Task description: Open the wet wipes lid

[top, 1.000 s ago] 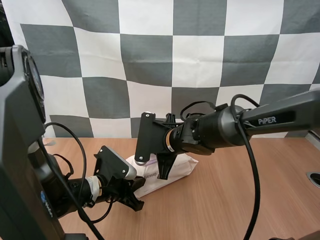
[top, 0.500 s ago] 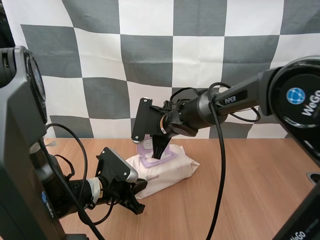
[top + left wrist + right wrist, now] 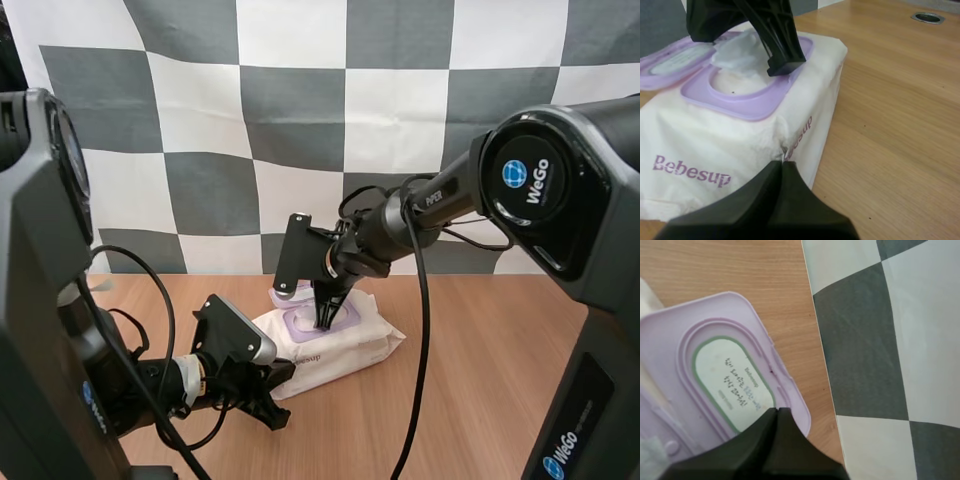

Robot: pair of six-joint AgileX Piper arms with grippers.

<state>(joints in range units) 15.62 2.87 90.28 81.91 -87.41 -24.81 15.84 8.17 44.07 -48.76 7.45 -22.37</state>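
The white wet wipes pack point(image 3: 350, 350) lies on the wooden table. Its purple lid point(image 3: 284, 295) is flipped open and lies flat behind the pack, with the inner label point(image 3: 732, 377) facing up. A wipe point(image 3: 737, 50) pokes out of the purple opening frame point(image 3: 750, 102). My right gripper point(image 3: 325, 322) points down, shut on nothing, with its tip point(image 3: 785, 65) resting on the frame beside the wipe. My left gripper point(image 3: 285, 372) is at the pack's near front edge. Its fingers lie together point(image 3: 783, 165) and pinch the creased wrapper there.
Bare wooden table point(image 3: 480, 380) extends to the right of the pack. A small metal-rimmed hole point(image 3: 927, 17) is set in the tabletop far to the right.
The right gripper swung the purple lid up and back, and the lid now lies open behind the pack. The gripper then came down onto the frame. The left gripper stayed put.
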